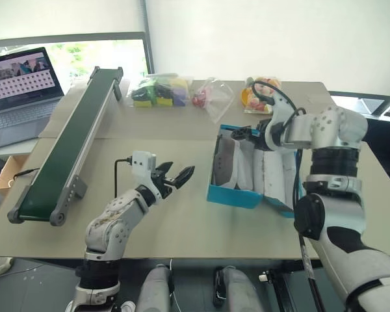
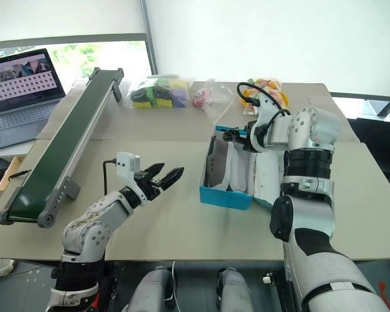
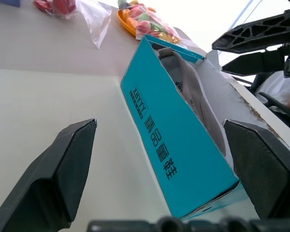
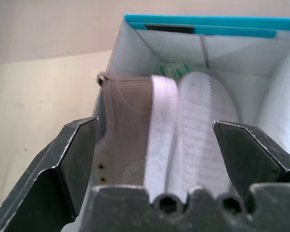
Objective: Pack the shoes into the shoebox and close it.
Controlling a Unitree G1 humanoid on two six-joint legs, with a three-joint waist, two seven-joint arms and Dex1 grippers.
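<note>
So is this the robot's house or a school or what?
Probably a robot test lab or workshop: a small conveyor belt sits on the table, with an open laptop nearby and bagged toy-like props.

shoes (image 4: 150, 135): lower parts hidden inside shoebox (image 1: 231, 195), toe ends cut off at 6 o'clock in right wrist view | shoebox lid: mostly behind right arm | laptop (image 1: 19, 91): cut at 9 o'clock, screen content too small to read

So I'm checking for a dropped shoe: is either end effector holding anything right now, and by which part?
Nothing is held. The right end effector is open above the shoes in the shoebox; the left end effector is open over the table.
</note>
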